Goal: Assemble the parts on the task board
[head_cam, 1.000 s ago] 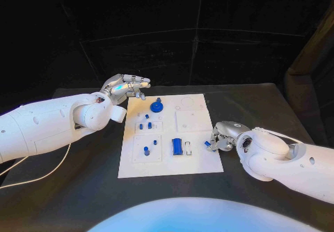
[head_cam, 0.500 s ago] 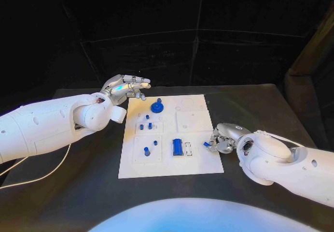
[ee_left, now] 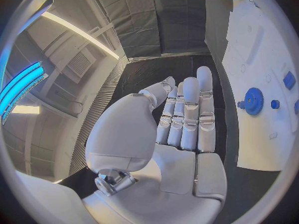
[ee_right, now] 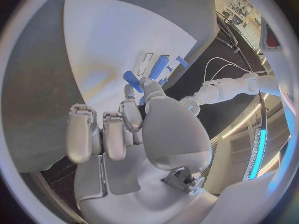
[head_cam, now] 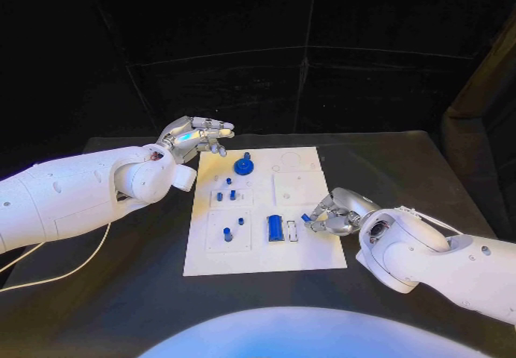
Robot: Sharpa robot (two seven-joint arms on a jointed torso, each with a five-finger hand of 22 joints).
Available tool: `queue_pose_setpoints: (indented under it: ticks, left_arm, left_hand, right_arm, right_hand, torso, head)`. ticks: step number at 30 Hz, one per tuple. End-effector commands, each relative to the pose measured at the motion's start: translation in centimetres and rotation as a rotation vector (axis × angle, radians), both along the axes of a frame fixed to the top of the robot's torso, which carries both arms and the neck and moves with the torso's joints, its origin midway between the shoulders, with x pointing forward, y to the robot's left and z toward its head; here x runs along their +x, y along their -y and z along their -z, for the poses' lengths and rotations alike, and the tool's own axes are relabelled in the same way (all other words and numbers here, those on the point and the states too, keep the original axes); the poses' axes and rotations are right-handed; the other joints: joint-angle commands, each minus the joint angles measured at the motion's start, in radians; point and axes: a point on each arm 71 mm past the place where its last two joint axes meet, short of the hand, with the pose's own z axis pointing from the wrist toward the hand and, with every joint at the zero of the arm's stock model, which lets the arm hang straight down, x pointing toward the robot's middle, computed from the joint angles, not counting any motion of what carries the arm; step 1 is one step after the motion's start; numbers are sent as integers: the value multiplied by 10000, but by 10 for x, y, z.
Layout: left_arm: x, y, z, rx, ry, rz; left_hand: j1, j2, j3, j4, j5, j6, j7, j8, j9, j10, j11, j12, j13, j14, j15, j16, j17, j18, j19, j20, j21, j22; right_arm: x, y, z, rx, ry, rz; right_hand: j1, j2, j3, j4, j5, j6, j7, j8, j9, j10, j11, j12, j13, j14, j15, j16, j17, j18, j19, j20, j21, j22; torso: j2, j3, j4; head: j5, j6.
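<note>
**Board's partway there, one peg in hand**

You're somewhere in the middle, I'd say. The board [head_cam: 263,246] already has a gear [head_cam: 244,165] sitting at its far end, a few short pegs standing in the left-hand blocks, and a long bar [head_cam: 274,227] lying in its slot near the front. The far right squares look bare, so there's more to seat.

Your right hand [head_cam: 333,212] hovers at the board's right edge, pinching a small blue peg [head_cam: 306,218] between thumb and a finger, the other fingers loosely curled. That peg looks like the next to go in.

Your left hand [head_cam: 194,136] hangs off the far left corner, fingers straight and close together, holding nothing.

Materials: the board is a flat matte white plate with shallow square recesses; the parts look like hard glossy blue plastic, the gear toothed, the pegs stubby cylinders. The table [head_cam: 129,291] is dull black cloth.
</note>
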Motion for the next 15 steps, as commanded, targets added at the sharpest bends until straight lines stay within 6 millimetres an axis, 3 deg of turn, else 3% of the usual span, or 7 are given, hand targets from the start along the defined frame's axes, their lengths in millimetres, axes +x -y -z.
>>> queue_pose_setpoints:
  ticks: [1, 15]
  left_arm:
    - [0, 1, -2, -108, 53, 92]
    - [-1, 3, -2, -132, 46, 147]
  left_hand:
    - [80, -13, 6, -45, -30, -16, 52, -30, -8, -64, 17, 31, -14, -81, 16, 5, -16, 67, 6, 3, -54, -17]
    - [80, -13, 6, -45, -30, -16, 52, -30, -8, -64, 17, 31, -14, -81, 16, 5, -16, 67, 6, 3, -54, -17]
  right_arm:
    - [1, -4, 0, 648, -229, 242]
    - [3, -24, 13, -42, -1320, -214]
  right_hand:
    - [-114, -89, 116, 32, 30, 99, 15, -51, 10, 44, -24, 25, 16, 830, -67, -17, 1694, -65, 278, -60, -52, 423]
    - [-681, -310, 563, 481, -88, 462, -127, 43, 126, 233, -127, 299, 229, 845, -142, 17, 1756, -86, 325, -117, 10, 538]
  torso:
    - [-3, -1, -12]
    - [6, 10, -16]
  head:
    - [7, -10]
    - [30, -44]
